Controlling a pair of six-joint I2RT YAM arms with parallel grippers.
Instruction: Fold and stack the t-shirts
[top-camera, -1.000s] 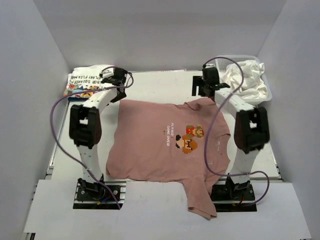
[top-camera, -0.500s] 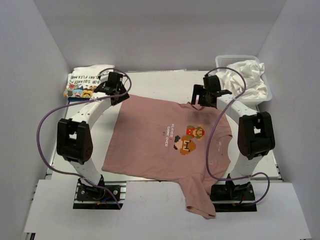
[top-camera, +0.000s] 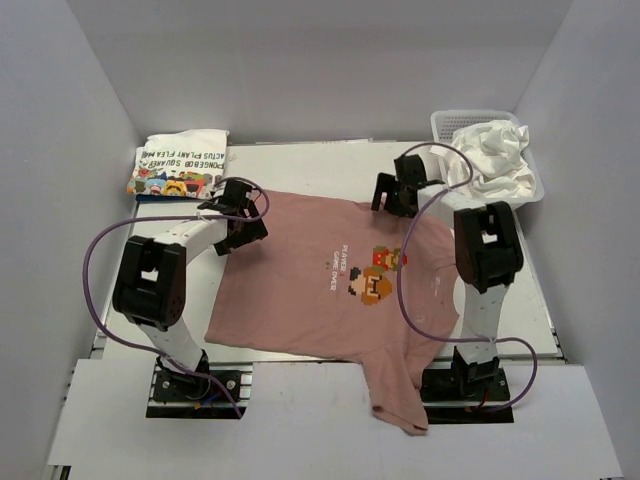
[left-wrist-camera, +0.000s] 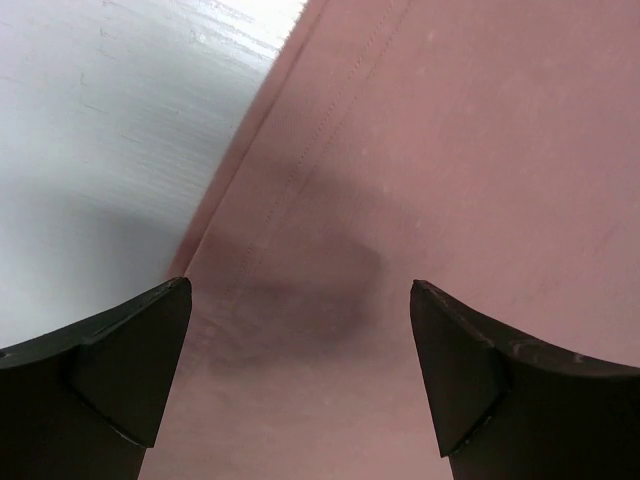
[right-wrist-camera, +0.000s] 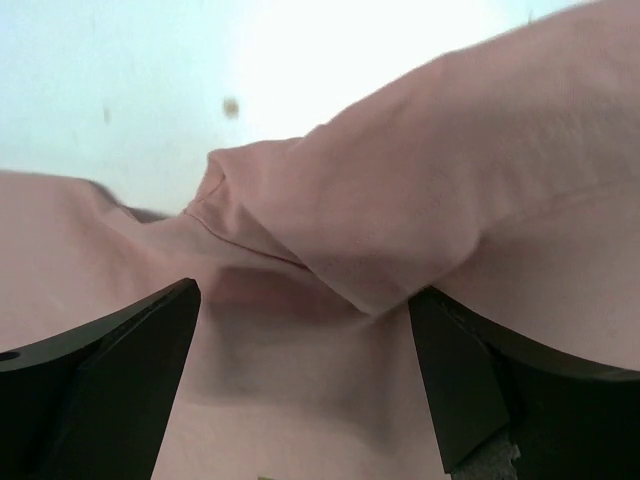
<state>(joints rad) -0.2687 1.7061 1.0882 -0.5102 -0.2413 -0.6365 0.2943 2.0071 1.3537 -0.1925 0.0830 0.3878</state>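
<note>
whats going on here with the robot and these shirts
Two robot arms are working on a pink t-shirt spread print-up on the table. The left gripper is open just above the shirt's far left edge. The right gripper is open over a bunched fold at its far right. A folded printed t-shirt lies in the far left corner, and crumpled white t-shirts fill the basket.

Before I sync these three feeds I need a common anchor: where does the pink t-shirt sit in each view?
Top external: pink t-shirt spread over the middle of the white table.
Left wrist: pink t-shirt fills right and bottom; stitched edge runs diagonally.
Right wrist: pink t-shirt fills lower half, a fold bulging at right.
Shared landmark: white table bordering the shirt's edge.
</note>
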